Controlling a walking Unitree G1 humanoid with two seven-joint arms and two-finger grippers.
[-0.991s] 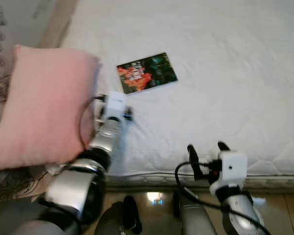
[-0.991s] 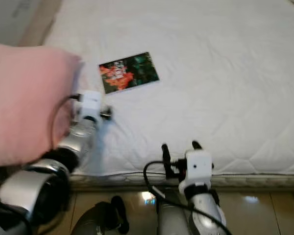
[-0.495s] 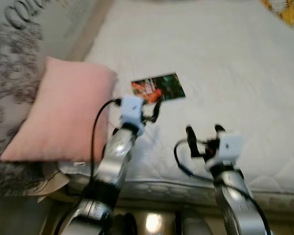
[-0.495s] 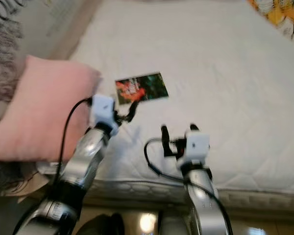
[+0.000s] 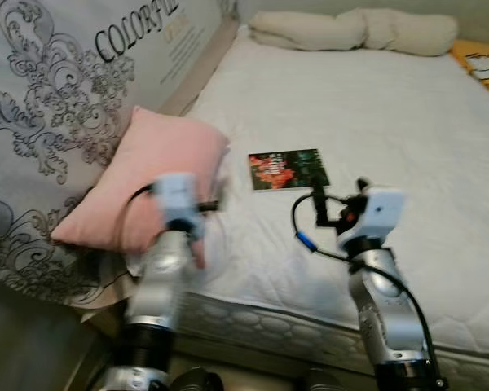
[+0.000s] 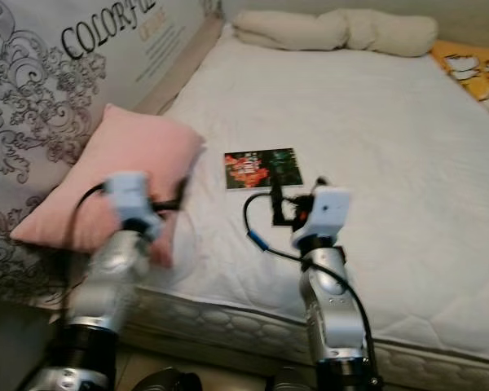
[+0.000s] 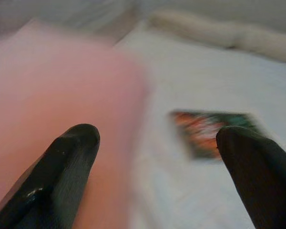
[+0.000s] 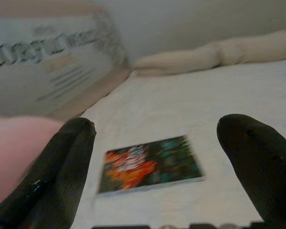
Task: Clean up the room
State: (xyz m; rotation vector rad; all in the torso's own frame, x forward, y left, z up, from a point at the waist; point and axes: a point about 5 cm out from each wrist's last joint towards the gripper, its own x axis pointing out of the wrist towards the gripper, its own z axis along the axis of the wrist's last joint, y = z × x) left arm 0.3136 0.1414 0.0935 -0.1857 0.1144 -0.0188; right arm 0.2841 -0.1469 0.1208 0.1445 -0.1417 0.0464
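A pink pillow (image 5: pixel 147 175) lies at the left edge of the white mattress (image 5: pixel 407 147), leaning on a patterned panel. A small book (image 5: pixel 287 169) with a red and green cover lies flat to the right of it. My left gripper (image 5: pixel 205 208) is blurred and hovers over the pillow's near right corner. In the left wrist view its fingers (image 7: pixel 66 167) stand wide open, with the pillow (image 7: pixel 57 95) and book (image 7: pixel 207 131) ahead. My right gripper (image 5: pixel 340 194) is raised just short of the book, open and holding nothing, with the book (image 8: pixel 150 164) between its fingers in the right wrist view.
A grey patterned panel (image 5: pixel 57 90) with printed lettering stands along the bed's left side. A rolled beige blanket (image 5: pixel 350 28) lies at the far end, and something yellow (image 5: pixel 482 63) at the far right. The mattress's near edge (image 5: pixel 269 326) runs below my arms.
The camera has tilted up, bringing the far end of the bed into view. Both arms have risen over the mattress. The left gripper has swung from beside the book to the pillow's corner.
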